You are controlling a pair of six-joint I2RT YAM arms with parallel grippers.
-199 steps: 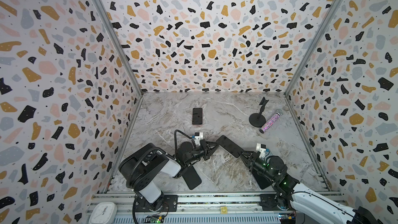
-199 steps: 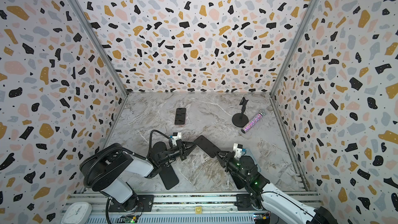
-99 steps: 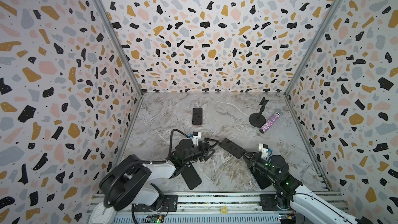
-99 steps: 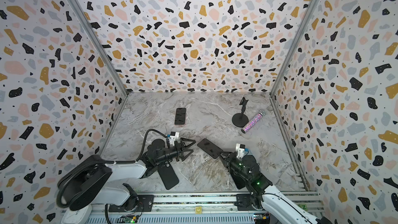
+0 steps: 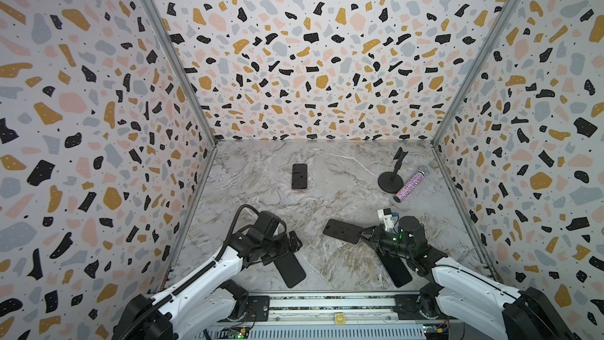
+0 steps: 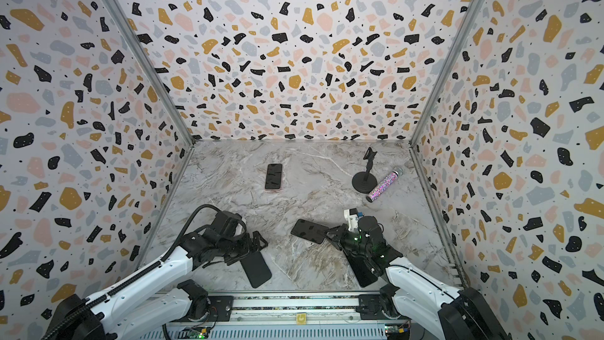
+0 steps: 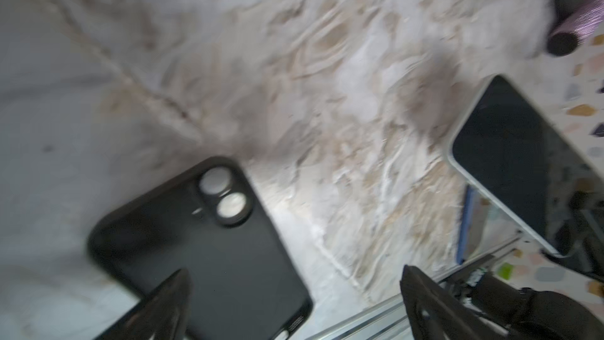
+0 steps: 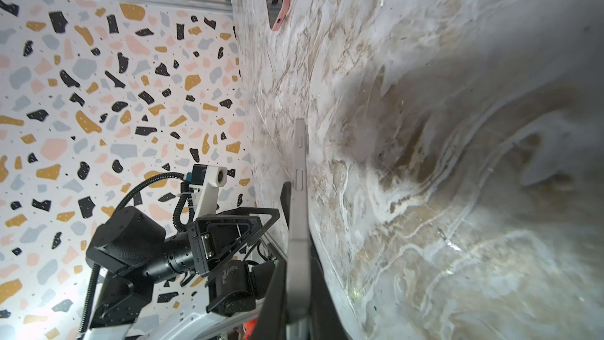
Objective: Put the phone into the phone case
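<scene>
Gripping the slim silver-edged phone (image 5: 342, 231) by one end, the right fingers (image 5: 368, 232) are clamped tight. That black rubbery case (image 5: 290, 269) lies diagonal off to its left, right by the wide-open, empty left fingers (image 7: 420, 292).

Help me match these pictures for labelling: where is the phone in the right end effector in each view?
Top view: phone, low, right of centre.
Top view: low centre.
Left wrist: screen showing, apart from the black case.
Right wrist: edge-on, in the right end effector.
Landmark: marble table, everywhere.

Black case (image 5: 292, 271) flat; dark phone (image 5: 341, 230) nearby
</scene>
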